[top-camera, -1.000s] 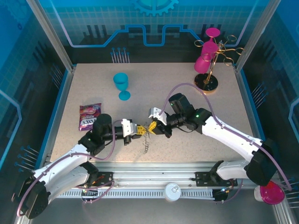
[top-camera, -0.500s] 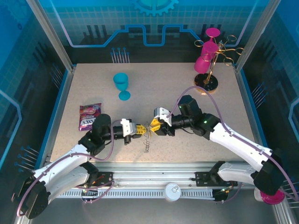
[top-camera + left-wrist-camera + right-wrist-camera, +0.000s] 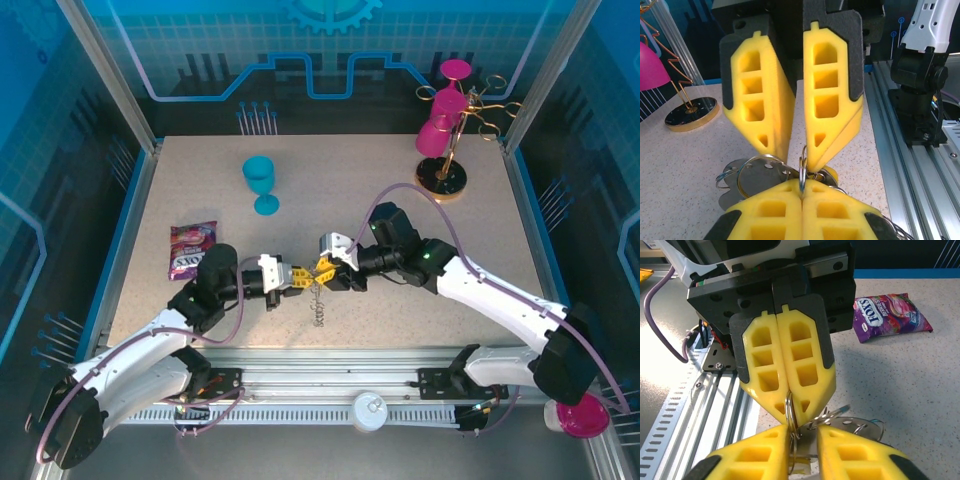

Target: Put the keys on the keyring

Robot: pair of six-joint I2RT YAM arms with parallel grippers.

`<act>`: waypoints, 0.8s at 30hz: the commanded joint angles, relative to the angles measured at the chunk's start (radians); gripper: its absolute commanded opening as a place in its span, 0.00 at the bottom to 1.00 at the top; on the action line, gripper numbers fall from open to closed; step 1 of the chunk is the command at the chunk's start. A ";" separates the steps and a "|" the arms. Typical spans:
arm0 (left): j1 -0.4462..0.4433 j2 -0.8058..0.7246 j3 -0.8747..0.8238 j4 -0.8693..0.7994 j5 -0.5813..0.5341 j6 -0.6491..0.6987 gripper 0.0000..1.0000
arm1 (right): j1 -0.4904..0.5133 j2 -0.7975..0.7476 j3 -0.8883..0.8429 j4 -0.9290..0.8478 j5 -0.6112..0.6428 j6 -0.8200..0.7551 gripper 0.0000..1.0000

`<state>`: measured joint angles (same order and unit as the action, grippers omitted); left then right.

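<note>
Looking down from the top camera, I have both grippers meeting tip to tip over the near-middle of the table (image 3: 400,200). The left gripper (image 3: 297,277) is clamped shut on a thin metal ring (image 3: 802,172), its yellow pads (image 3: 775,212) pressed flat together with the ring standing on edge between them. The right gripper (image 3: 333,272) faces it with jaws a little apart. In its wrist view I see a clear gap between its pads (image 3: 752,460), with the ring and more looped wire sitting in that gap; I cannot tell whether either pad presses on anything.

The keys (image 3: 324,266) show as grey metal right at the two sets of fingertips. The keyring (image 3: 318,305) sits at the same spot, and its bead chain (image 3: 318,312) trails toward the near edge as a thin silver line.

For room, the chain's end lies close to the front rail (image 3: 330,352). The sweets packet (image 3: 191,248) lies near the left arm's wrist. The blue goblet (image 3: 262,182) stands well apart behind, and the gold stand (image 3: 447,150) is in the far right corner. Between the goblet and the stand the tabletop is bare.
</note>
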<state>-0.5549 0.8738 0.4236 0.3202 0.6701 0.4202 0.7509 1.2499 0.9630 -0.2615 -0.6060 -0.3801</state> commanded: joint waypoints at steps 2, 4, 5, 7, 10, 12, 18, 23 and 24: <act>-0.005 -0.014 0.011 0.049 0.042 -0.011 0.00 | 0.020 0.017 0.040 0.008 -0.021 -0.006 0.18; -0.005 -0.017 0.012 0.049 0.039 -0.011 0.00 | 0.026 0.022 0.045 -0.001 -0.020 -0.008 0.19; -0.005 -0.018 0.011 0.052 0.040 -0.011 0.00 | 0.027 0.025 0.046 -0.006 -0.018 -0.009 0.19; -0.005 -0.015 0.012 0.056 0.039 -0.015 0.00 | 0.029 0.028 0.050 -0.008 -0.013 -0.011 0.17; -0.005 -0.018 0.009 0.059 0.036 -0.018 0.00 | 0.031 0.030 0.055 -0.014 -0.005 -0.014 0.04; -0.004 -0.018 0.010 0.057 0.027 -0.021 0.00 | 0.031 0.034 0.066 -0.037 0.011 -0.025 0.00; -0.004 -0.012 0.030 -0.014 -0.025 0.000 0.17 | 0.037 0.055 0.135 -0.203 0.101 -0.119 0.00; -0.005 0.001 0.068 -0.120 -0.042 0.037 0.18 | 0.053 0.097 0.215 -0.340 0.161 -0.190 0.00; -0.005 0.004 0.071 -0.125 -0.039 0.037 0.18 | 0.057 0.105 0.230 -0.361 0.171 -0.201 0.00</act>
<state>-0.5529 0.8742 0.4500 0.2424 0.6285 0.4248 0.7883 1.3331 1.1339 -0.5117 -0.4793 -0.5140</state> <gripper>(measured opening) 0.175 0.056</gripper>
